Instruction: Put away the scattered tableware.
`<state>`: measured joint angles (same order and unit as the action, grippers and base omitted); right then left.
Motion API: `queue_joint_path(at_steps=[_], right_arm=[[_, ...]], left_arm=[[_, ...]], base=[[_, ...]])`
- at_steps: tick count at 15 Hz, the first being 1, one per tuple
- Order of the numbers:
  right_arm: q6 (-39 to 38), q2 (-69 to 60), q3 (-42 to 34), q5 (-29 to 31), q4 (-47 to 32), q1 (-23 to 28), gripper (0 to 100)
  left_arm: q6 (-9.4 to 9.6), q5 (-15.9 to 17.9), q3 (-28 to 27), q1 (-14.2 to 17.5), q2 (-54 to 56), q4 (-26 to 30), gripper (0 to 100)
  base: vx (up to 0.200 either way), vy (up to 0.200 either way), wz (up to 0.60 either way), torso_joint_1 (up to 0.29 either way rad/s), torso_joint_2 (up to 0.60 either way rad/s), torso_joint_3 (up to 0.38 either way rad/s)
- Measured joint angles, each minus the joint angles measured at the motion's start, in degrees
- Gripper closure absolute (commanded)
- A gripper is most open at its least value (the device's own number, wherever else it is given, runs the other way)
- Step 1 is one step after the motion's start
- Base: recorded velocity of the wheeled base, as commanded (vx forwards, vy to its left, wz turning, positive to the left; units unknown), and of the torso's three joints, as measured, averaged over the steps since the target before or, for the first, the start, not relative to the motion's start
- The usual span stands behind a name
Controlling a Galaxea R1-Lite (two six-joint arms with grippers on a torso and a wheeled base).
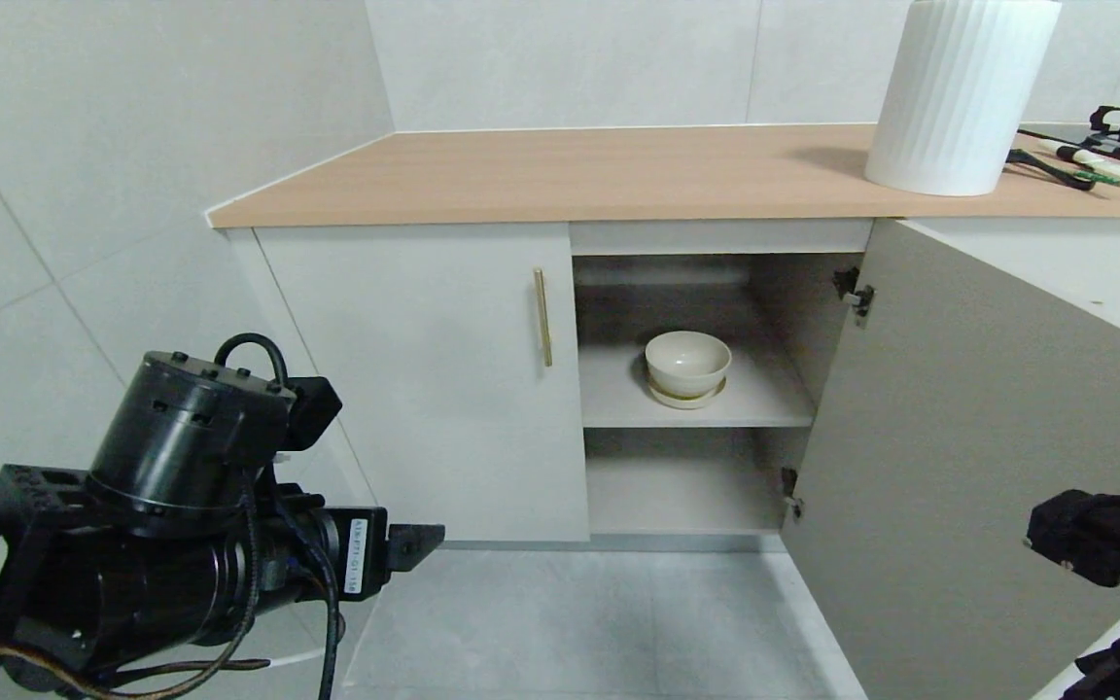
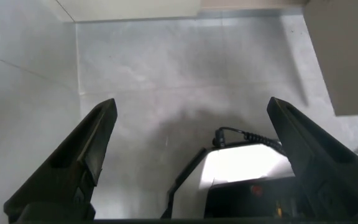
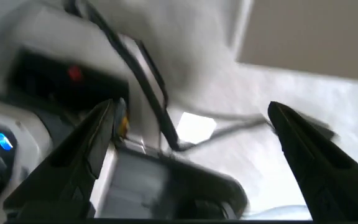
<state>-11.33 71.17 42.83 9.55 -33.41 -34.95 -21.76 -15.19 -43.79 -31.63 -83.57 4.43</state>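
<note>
Two doors fronted the cabinet point(image 1: 716, 236) under a wooden countertop point(image 1: 570, 175): the right door point(image 1: 959, 437) stood swung wide open, and the left door point(image 1: 424, 389) was shut. Inside the open half were an upper shelf point(image 1: 764, 394) and a lower shelf point(image 1: 677, 496). A tall white ribbed container point(image 1: 959, 97) stood upright on the countertop near its front edge, above the open door's hinge side. The left gripper point(image 2: 191, 106) hung low over the grey floor point(image 1: 570, 622) in front of the shut door, its two fingers spread wide with nothing between them. The right gripper point(image 3: 191, 109) was likewise spread wide and held nothing. A cream bowl point(image 1: 687, 363) sat upright on a saucer point(image 1: 684, 395) in the middle of the upper shelf, well apart from both grippers. Several dark and pale utensils point(image 1: 1104, 156) lay toward the countertop's right end, just beside the container. A slim gold handle point(image 1: 542, 317) ran vertically along the shut door's inner edge.
</note>
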Motion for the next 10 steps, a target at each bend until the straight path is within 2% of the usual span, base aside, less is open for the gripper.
queue_joint_path(at_steps=[6,10], right_arm=[[3.2,-3.0,0.7,2.0,-8.8,0.0,0],[3.1,-4.2,2.0,6.2,-10.6,2.0,0]], left_arm=[[0.00,0.0,0.1,-0.1,0.0,0.0,0],[0.00,0.1,0.1,-0.1,-0.1,-0.1,0]], base=[[0.000,-0.200,0.00,0.002,0.00,0.003],[0.000,0.000,0.00,0.000,0.00,0.000]])
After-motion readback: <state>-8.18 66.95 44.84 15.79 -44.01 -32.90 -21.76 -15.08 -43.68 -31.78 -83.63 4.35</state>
